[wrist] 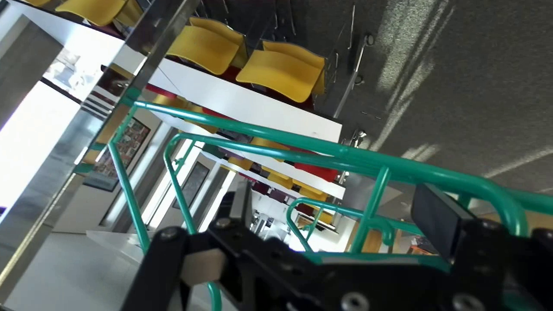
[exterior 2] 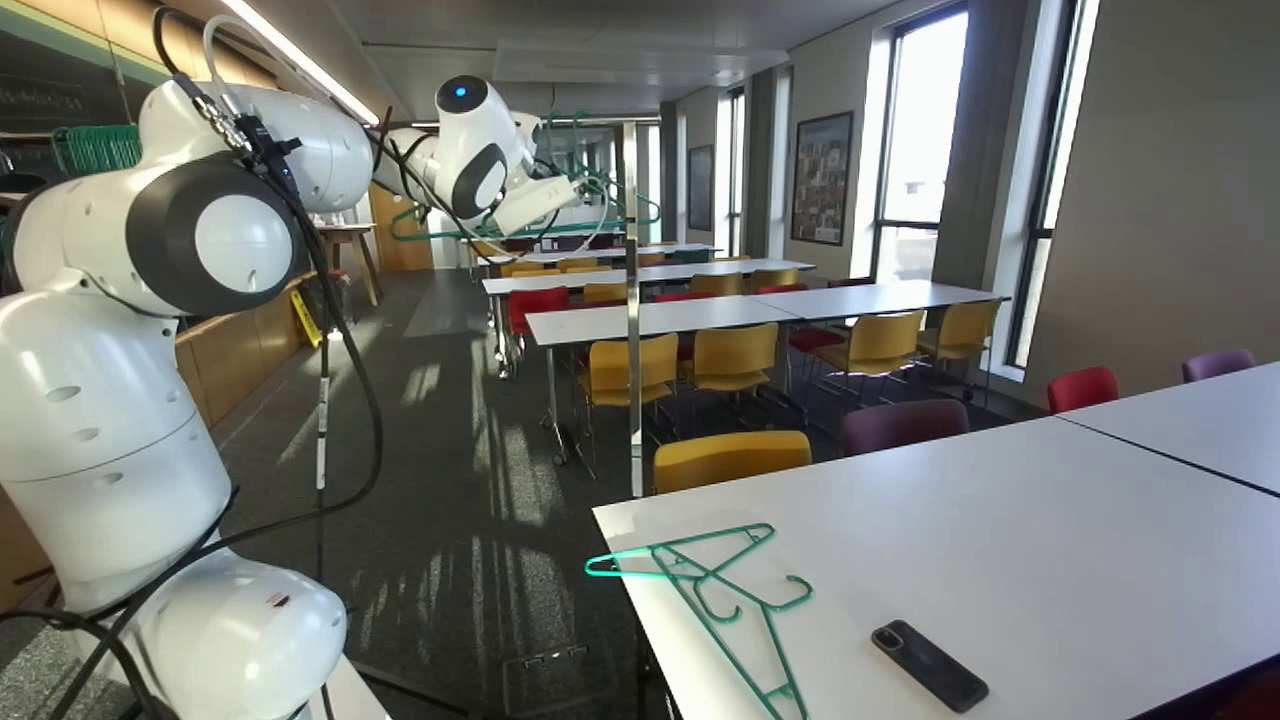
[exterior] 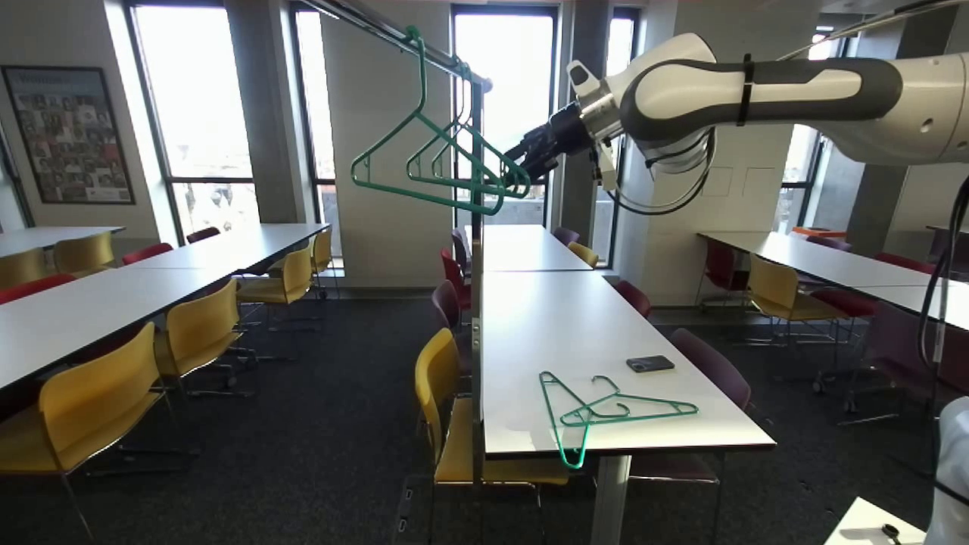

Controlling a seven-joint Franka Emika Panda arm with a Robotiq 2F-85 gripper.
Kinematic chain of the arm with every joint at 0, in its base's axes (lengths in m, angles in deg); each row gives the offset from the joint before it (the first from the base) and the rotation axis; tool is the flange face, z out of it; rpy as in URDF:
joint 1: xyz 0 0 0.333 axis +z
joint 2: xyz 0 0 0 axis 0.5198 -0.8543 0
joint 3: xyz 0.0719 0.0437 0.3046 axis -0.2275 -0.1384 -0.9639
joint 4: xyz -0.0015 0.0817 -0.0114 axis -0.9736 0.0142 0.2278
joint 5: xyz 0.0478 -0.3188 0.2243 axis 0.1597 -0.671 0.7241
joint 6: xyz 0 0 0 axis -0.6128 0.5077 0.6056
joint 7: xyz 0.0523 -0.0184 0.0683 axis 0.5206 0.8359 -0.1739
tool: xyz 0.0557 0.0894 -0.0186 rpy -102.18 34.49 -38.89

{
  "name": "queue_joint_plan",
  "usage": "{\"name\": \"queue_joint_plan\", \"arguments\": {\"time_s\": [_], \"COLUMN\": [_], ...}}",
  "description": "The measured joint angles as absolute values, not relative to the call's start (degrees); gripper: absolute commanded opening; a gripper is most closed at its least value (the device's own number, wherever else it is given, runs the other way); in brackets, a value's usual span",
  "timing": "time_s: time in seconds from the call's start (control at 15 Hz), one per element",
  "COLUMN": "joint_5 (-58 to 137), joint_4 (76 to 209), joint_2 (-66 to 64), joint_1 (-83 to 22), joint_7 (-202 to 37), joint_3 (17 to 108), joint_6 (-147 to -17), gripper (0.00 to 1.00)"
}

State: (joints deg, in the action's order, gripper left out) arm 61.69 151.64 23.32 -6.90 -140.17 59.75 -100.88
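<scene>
My black two-fingered gripper stands with its fingers wide apart at the ends of several green plastic clothes hangers; a strut of one shows between my fingers, and whether I touch it I cannot tell. These hang from a shiny metal rail. Farther off, a white rectangular table bears two overlapping green hangers and a black phone.

Glossy plastic hangers — shiny metal post — matt tool.
</scene>
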Motion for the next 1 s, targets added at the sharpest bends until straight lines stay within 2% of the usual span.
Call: {"name": "queue_joint_plan", "arguments": {"time_s": [1.0], "joint_5": [77.30], "joint_4": [151.64], "joint_2": [23.68], "joint_1": [1.21], "joint_7": [-156.80], "joint_3": [59.55], "joint_6": [-99.58], "gripper": [1.00]}}
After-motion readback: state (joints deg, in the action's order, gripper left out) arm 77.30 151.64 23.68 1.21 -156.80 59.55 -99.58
